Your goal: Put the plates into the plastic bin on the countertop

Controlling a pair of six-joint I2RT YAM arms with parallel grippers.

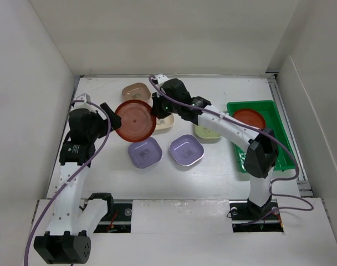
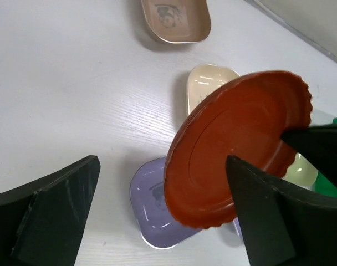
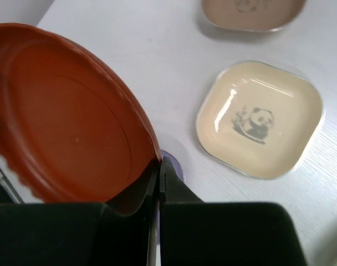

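My right gripper (image 1: 156,111) is shut on the rim of a round red-orange plate (image 1: 135,120) and holds it tilted above the countertop (image 1: 102,160). Its jaws pinch the rim in the right wrist view (image 3: 160,166), where the plate (image 3: 63,122) fills the left side. My left gripper (image 1: 108,113) is open at the plate's left edge; its fingers (image 2: 57,205) stand wide apart around the plate (image 2: 235,144). The green plastic bin (image 1: 276,119) at the right holds the other red-orange plate (image 1: 249,117).
Two lavender plates (image 1: 144,152) (image 1: 186,149) lie below the held plate. A tan plate (image 1: 136,91) lies behind, a cream panda plate (image 3: 260,119) beside it. A sage green plate (image 1: 207,132) is partly hidden under my right arm. White walls surround the surface.
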